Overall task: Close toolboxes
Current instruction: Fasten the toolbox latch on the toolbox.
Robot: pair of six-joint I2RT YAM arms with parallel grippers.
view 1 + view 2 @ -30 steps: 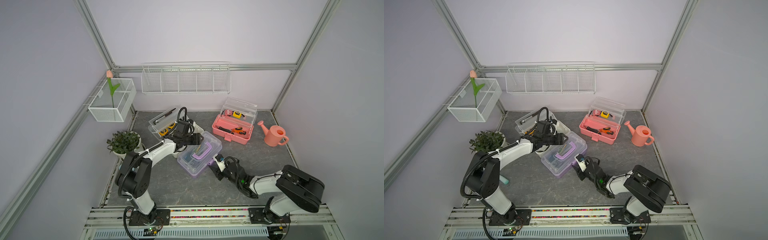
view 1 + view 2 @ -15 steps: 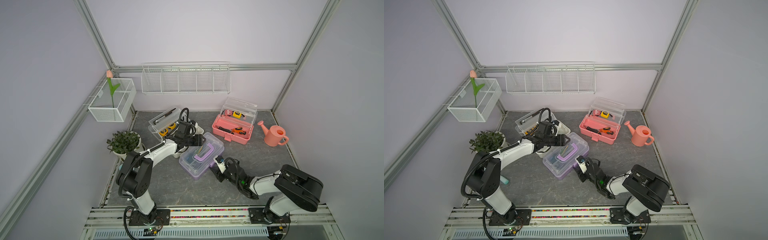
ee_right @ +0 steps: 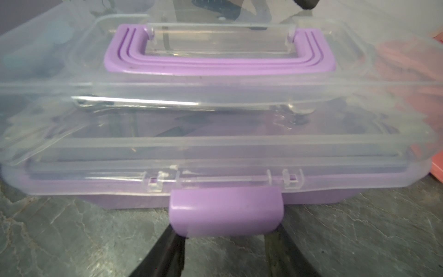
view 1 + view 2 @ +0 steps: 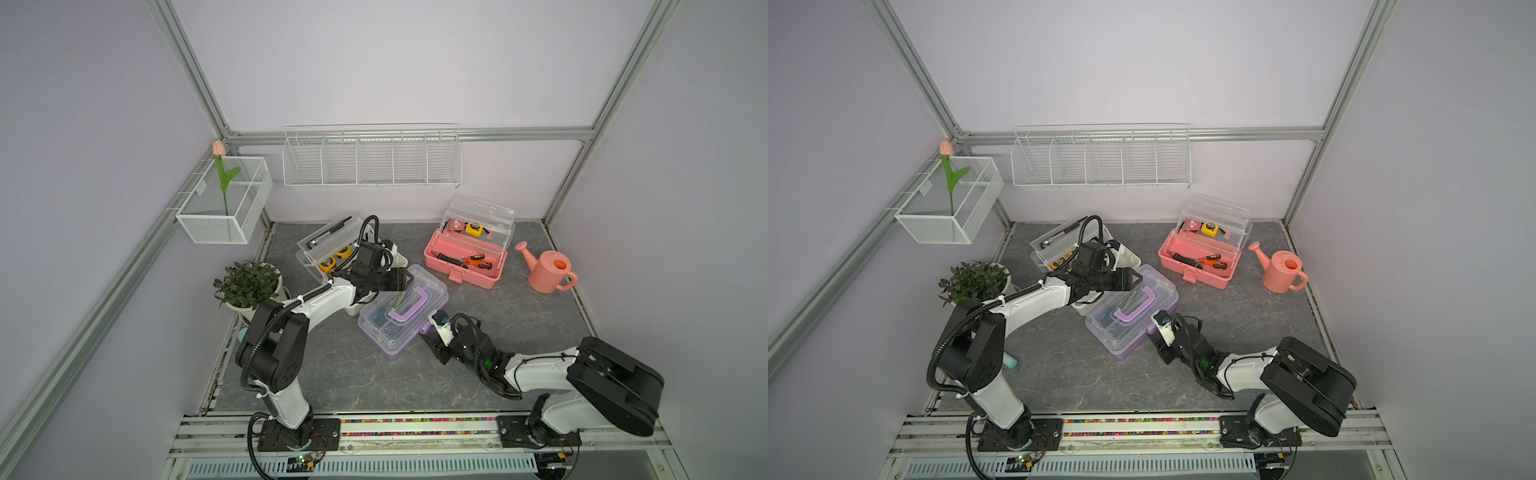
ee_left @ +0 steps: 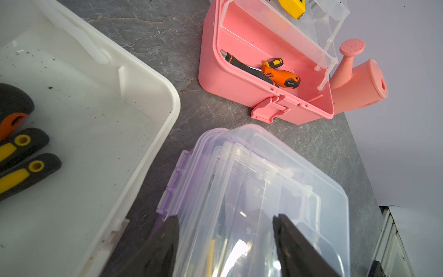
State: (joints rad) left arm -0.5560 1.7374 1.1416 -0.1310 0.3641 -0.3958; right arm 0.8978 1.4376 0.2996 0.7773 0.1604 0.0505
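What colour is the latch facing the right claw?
The latch is purple, clearest in the right wrist view.

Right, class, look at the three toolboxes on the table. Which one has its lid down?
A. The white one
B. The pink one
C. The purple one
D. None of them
C: the purple box has its clear lid lying flat on its base, while the pink box and the white box both stand open with tools showing inside.
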